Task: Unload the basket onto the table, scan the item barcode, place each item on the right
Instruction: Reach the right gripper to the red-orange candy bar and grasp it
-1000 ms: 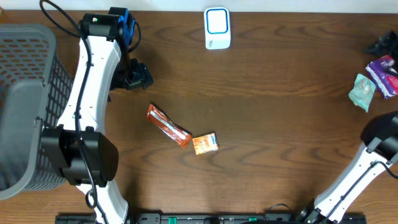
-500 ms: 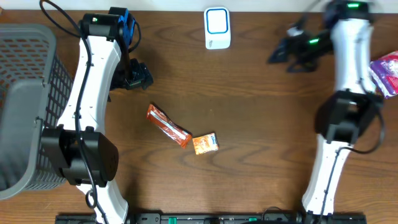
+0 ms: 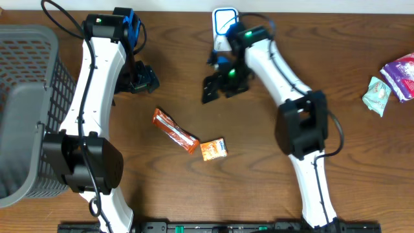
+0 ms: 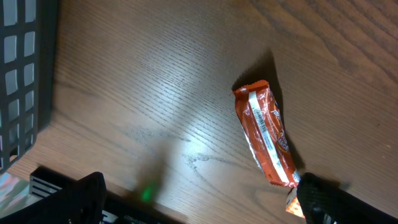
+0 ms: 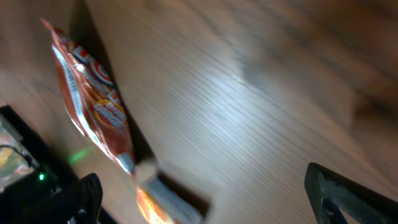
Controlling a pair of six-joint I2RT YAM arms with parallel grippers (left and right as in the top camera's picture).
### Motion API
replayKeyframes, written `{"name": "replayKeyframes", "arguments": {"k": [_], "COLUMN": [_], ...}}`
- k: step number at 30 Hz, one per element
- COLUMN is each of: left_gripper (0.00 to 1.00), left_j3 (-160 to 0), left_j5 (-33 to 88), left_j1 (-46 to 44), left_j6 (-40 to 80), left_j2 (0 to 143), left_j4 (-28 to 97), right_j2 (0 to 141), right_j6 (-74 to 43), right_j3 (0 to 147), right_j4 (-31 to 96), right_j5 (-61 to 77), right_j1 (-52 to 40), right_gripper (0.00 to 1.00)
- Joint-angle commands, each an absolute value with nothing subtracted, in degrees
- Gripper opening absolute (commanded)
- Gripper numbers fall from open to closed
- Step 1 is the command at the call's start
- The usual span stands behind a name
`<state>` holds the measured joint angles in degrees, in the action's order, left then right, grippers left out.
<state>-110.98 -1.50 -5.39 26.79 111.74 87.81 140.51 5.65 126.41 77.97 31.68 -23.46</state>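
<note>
**A:** Where is the bar?

**B:** The bar (image 3: 174,129) lies flat on the table (image 3: 259,168), a little left of the middle. It slants from far-left to near-right, and nothing holds it.

**A:** Is anything next to it?

**B:** A small pack (image 3: 213,149), orange, sits just off its near-right end. From overhead I cannot tell whether the two touch.

**A:** What about the left gripper?

**B:** The left gripper (image 3: 139,79) hangs to the far-left of the bar, apart from it. It is released. In its wrist view the two fingers (image 4: 84,199) stand at opposite lower corners with bare wood between them. The bar shows right of centre there, with a white strip running along it.

**A:** And the right one?

**B:** The right gripper (image 3: 218,86) is over the table just on the near side of the scanner (image 3: 226,19). It is to the far-right of the bar and clear of it. It is released too. Its wrist view is blurred, but the dark fingers (image 5: 336,193) stand wide apart with nothing between them. The bar shows at the left of that view.

**A:** And the scanner itself?

**B:** It is white with a blue-rimmed face and stands at the far edge, near the middle. The right arm crosses part of it.

**A:** Is there anything else on the table?

**B:** A grey basket (image 3: 26,97) stands at the left. A purple pack (image 3: 401,68) and a teal pack (image 3: 376,95) lie at the right edge, well apart from the bar.
</note>
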Motion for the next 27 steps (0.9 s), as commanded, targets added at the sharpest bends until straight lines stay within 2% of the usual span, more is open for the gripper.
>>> {"name": "replayKeyframes", "arguments": {"k": [1,4,7,13,21,24,27], "left_gripper": [0.98,0.98,0.98,0.98,0.98,0.98,0.98], "left_j3": [-110.69,-110.69,-110.69,-110.69,-110.69,-110.69,-110.69], "left_j5": [-2.02,-2.02,-2.02,-2.02,-2.02,-2.02,-2.02], "left_j1": [-5.21,-5.19,-5.21,-5.19,-5.19,-5.19,-5.21], "left_j6": [26.89,26.89,26.89,26.89,26.89,26.89,26.89], "left_j2": [112.2,112.2,112.2,112.2,112.2,112.2,112.2], "left_j4": [87.96,87.96,87.96,87.96,87.96,87.96,87.96], "right_j2": [139.76,139.79,139.79,139.79,139.79,139.79,139.79], "right_j6": [1.26,1.08,-0.12,-1.28,-1.89,-1.89,-2.13], "right_j3": [123.52,121.62,119.81,115.22,107.74,104.84,103.74], "right_j4": [74.94,72.9,70.85,66.08,61.08,59.53,58.83], "right_j5": [33.74,35.86,37.08,42.09,45.56,45.54,44.75], "right_j1": [-28.75,-31.7,-34.0,-36.12,-36.64,-37.34,-37.78], "right_gripper": [0.99,0.99,0.89,0.88,0.8,0.66,0.41]}}
